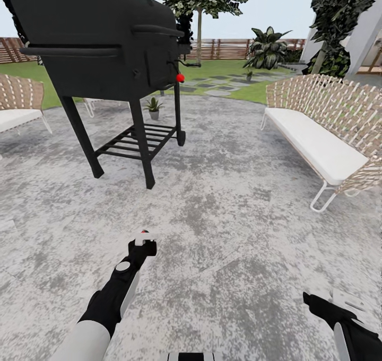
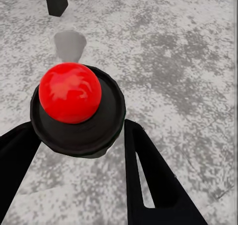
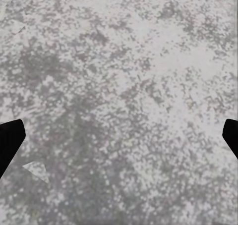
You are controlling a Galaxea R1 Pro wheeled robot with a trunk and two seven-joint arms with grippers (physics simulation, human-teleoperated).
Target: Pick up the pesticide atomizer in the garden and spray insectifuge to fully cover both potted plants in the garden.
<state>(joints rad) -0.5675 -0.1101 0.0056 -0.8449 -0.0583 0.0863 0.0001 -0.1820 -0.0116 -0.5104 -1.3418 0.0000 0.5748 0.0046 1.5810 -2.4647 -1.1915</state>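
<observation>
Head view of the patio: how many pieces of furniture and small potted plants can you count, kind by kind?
Grill: 1, black, on legs
White-framed seats: 3, one on the right, one at the left edge, one partly hidden behind the grill
Small potted plants: 2, one behind the grill, one far on the stepping slabs
Total: 6

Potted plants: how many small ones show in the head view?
2: one potted plant on the patio behind the grill, another far off by the stepping slabs. Others may be hidden.
</observation>
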